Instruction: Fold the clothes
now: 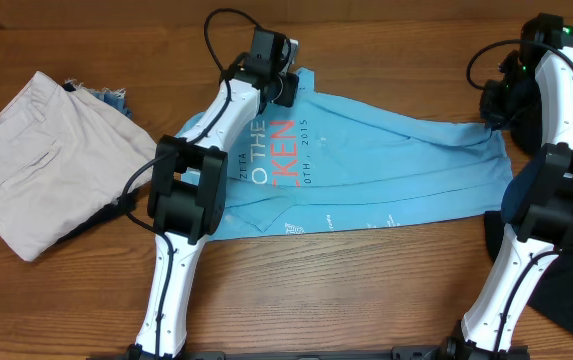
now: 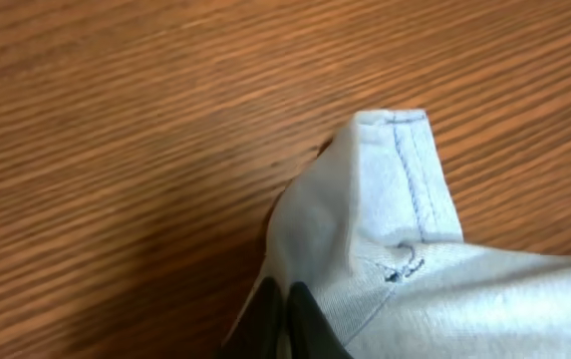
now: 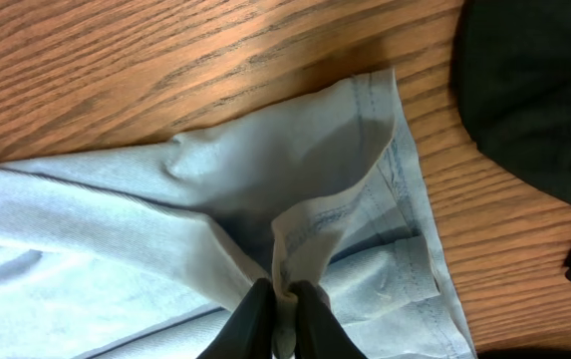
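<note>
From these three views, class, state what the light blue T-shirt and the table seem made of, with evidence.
The light blue T-shirt looks like soft matte cotton knit: fine texture, stitched hems, limp folds. The table: wood or wood-look laminate, slight sheen, streaky grain.

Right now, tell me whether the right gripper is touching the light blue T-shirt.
Touching. In the right wrist view, the right gripper is closed on a raised fold of the light blue T-shirt, with the hemmed edge pinched in its grip.

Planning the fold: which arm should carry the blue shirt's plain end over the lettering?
Right: right gripper pinches the blue shirt at that end; left gripper holds beside the lettering.
</note>
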Robot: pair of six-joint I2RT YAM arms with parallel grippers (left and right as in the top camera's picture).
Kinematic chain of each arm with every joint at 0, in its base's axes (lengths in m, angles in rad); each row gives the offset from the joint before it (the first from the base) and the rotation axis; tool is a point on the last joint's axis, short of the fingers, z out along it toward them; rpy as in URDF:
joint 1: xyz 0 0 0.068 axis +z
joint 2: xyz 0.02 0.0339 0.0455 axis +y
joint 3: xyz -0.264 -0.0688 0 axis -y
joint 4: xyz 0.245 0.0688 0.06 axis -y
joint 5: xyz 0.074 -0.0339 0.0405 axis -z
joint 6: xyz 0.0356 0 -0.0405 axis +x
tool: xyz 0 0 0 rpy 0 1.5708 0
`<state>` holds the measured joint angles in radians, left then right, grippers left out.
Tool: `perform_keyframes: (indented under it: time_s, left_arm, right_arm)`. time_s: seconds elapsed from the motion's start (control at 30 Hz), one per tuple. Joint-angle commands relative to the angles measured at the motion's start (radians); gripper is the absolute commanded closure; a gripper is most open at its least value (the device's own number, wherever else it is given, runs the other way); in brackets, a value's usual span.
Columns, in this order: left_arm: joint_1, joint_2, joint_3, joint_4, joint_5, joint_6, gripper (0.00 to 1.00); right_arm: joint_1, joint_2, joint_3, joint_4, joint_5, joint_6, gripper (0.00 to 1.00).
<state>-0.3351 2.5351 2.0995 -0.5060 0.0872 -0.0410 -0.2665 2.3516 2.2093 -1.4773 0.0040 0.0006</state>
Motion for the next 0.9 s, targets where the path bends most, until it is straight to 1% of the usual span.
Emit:
perform_keyframes:
  time_s: [0.0, 0.07, 0.13, 0.23, 0.5, 0.6, 0.63, 0.7, 0.73, 0.77, 0.8, 0.87]
  left_arm:
    - [-0.006, -0.006, 0.145, -0.08, -0.072, 0.012, 0.96]
    - [-0.008, -0.009, 0.222, -0.156, -0.077, 0.028, 0.96]
    - [-0.015, -0.011, 0.318, -0.266, -0.083, 0.027, 0.96]
    - [-0.034, -0.011, 0.393, -0.401, -0.087, 0.028, 0.96]
    - [-0.135, -0.011, 0.416, -0.717, -0.088, 0.035, 0.95]
    - [-0.185, -0.011, 0.415, -0.818, -0.124, 0.034, 0.93]
    - [-0.199, -0.011, 0.415, -0.841, -0.14, 0.034, 0.9]
    - [-0.222, -0.011, 0.415, -0.882, -0.18, 0.035, 0.75]
    - [-0.23, -0.011, 0.416, -0.896, -0.198, 0.035, 0.6]
    - [-0.236, -0.011, 0.416, -0.906, -0.22, 0.035, 0.49]
    - [-0.241, -0.011, 0.416, -0.911, -0.293, 0.035, 0.42]
    - [-0.241, -0.011, 0.423, -0.901, -0.401, 0.035, 0.36]
  right_arm:
    - [0.004, -0.027, 0.002, 0.002, -0.005, 0.003, 0.9]
    - [0.004, -0.027, 0.002, 0.001, -0.006, 0.003, 0.9]
    - [0.004, -0.027, 0.002, 0.001, -0.006, 0.003, 0.9]
    - [0.004, -0.027, 0.002, 0.001, -0.005, 0.003, 0.9]
    - [0.003, -0.027, 0.002, 0.001, -0.005, 0.003, 0.9]
    - [0.004, -0.027, 0.002, 0.001, -0.006, 0.003, 0.9]
    - [0.004, -0.027, 0.002, 0.0, -0.006, 0.003, 0.9]
    - [0.003, -0.027, 0.002, -0.002, -0.006, 0.003, 0.9]
    - [0.003, -0.027, 0.002, -0.002, -0.006, 0.003, 0.9]
    - [0.004, -0.027, 0.002, -0.002, -0.006, 0.003, 0.9]
    - [0.003, -0.027, 0.002, -0.001, -0.006, 0.003, 0.9]
    - [0.004, -0.027, 0.002, -0.001, -0.006, 0.003, 0.9]
